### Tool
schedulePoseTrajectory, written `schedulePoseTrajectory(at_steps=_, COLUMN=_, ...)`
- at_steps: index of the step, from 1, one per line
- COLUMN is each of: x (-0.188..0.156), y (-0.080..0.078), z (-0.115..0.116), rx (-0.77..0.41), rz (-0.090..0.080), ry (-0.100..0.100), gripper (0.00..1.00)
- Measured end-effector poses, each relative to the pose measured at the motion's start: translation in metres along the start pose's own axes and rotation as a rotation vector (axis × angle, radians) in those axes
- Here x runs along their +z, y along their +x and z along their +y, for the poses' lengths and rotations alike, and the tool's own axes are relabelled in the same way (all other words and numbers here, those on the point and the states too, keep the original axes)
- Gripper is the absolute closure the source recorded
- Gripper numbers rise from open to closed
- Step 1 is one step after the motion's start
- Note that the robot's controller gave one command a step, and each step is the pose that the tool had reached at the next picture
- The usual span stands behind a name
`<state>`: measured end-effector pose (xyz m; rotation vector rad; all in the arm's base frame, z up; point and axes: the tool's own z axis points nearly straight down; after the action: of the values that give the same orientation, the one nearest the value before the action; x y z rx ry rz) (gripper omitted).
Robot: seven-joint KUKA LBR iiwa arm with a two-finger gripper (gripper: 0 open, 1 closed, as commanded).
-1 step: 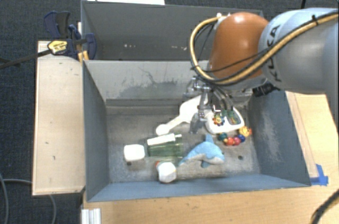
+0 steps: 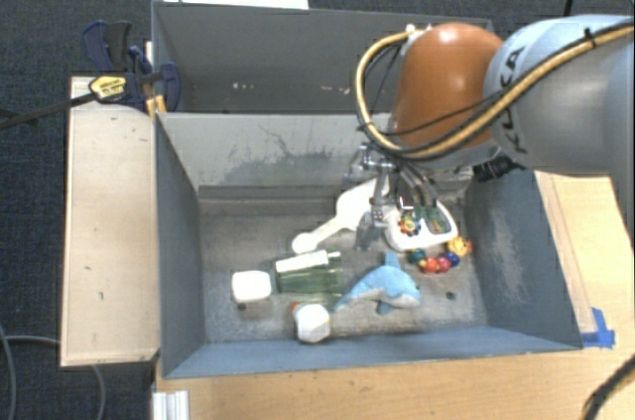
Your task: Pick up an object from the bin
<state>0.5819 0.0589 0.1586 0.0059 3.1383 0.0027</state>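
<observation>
Claw [image 2: 389, 221] low in grey bin [image 2: 248, 160], mid-floor toward right, between white scoop [image 2: 332, 221] and colourful bead toy [image 2: 432, 244]. Apart or together: cannot tell. Nothing seen clamped. Blue plush fish [image 2: 387, 287] and green bottle [image 2: 310, 277] lie near. Advice: centre over one item, probably scoop's bowl, descend straight, avoid nudging neighbours before closing.
</observation>
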Motion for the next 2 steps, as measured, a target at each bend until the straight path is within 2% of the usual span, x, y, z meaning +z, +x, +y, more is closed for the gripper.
schedulePoseTrajectory(at_steps=1, x=0.004, y=-0.004, z=-0.01, rx=-0.055, rz=-0.002, ry=0.001, gripper=0.0)
schedulePoseTrajectory(at_steps=2, x=0.028, y=-0.01, z=-0.017, rx=-0.197, rz=0.004, ry=0.001, gripper=0.0)
